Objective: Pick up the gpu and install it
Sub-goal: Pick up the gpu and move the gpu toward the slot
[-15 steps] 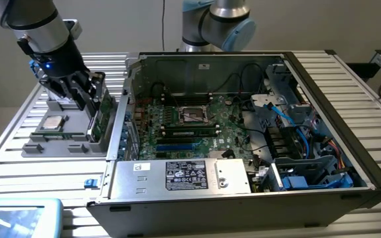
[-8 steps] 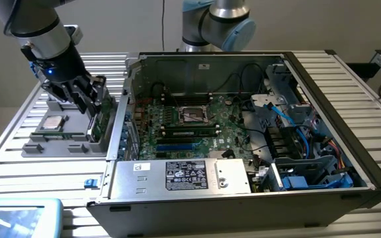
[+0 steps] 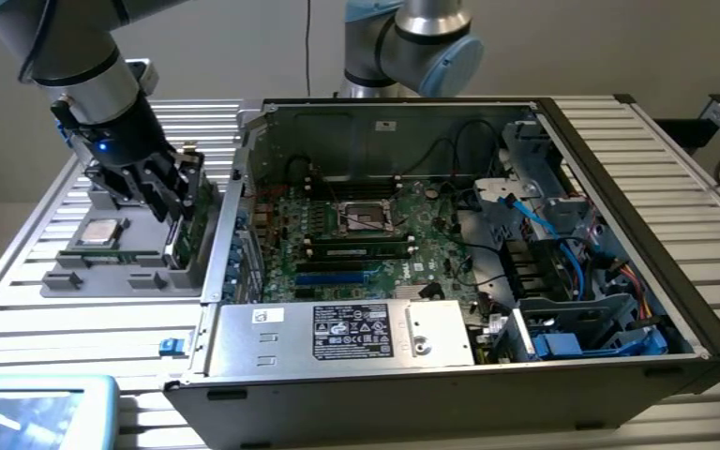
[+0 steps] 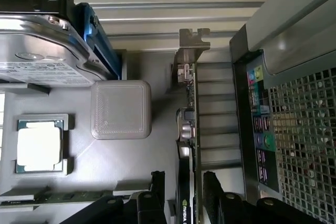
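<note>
The gpu [image 4: 188, 129] is standing on edge in the grey tray [image 4: 121, 177] at the exterior view's left, one end disappearing between the spread fingers [image 4: 158, 184], which are not gripping it. It is showing a thin green board edge, a black cooler and a silver bracket.

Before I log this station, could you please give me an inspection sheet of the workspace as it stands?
Surface: slatted metal table, carrying a grey parts tray and an open computer case.
Job's things: gpu stands on edge in a tray slot beside the case, not installed.
Clutter: processor, hard drive and grey square block on the tray.
Grippers: gripper open, its jaws straddling the gpu with a gap on either side.
Cables: blue and black cables inside the case.
Surroundings: second robot arm beyond the case; pale blue device at the table's near corner.
</note>
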Tool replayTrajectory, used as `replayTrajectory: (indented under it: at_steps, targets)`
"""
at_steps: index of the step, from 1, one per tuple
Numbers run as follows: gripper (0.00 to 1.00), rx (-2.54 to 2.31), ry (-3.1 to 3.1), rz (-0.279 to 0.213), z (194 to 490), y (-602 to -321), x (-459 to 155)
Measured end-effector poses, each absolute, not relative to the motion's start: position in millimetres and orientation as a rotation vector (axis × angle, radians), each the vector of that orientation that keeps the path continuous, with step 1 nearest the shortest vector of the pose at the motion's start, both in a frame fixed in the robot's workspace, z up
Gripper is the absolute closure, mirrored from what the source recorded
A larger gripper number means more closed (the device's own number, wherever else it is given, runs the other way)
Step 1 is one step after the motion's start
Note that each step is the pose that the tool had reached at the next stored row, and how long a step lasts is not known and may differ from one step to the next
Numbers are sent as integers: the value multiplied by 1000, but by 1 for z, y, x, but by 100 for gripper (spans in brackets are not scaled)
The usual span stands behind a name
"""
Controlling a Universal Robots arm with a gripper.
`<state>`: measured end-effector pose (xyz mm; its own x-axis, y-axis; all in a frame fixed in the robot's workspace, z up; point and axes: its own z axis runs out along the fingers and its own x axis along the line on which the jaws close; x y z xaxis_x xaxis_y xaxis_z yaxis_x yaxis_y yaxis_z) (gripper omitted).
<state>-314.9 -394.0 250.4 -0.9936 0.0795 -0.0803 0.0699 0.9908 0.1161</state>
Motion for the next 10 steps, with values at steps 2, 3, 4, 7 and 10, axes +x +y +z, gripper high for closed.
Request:
replayTrajectory:
  at_steps: [2, 3, 4, 7, 10]
  targets:
    - [56, 113, 3050, 173, 247, -393, -314]
    - [56, 113, 3050, 173, 246, -393, -314]
    - [56, 113, 3050, 173, 245, -393, -314]
    - [56, 112, 3050, 173, 244, -393, -314]
    - [56, 112, 3050, 173, 239, -393, -313]
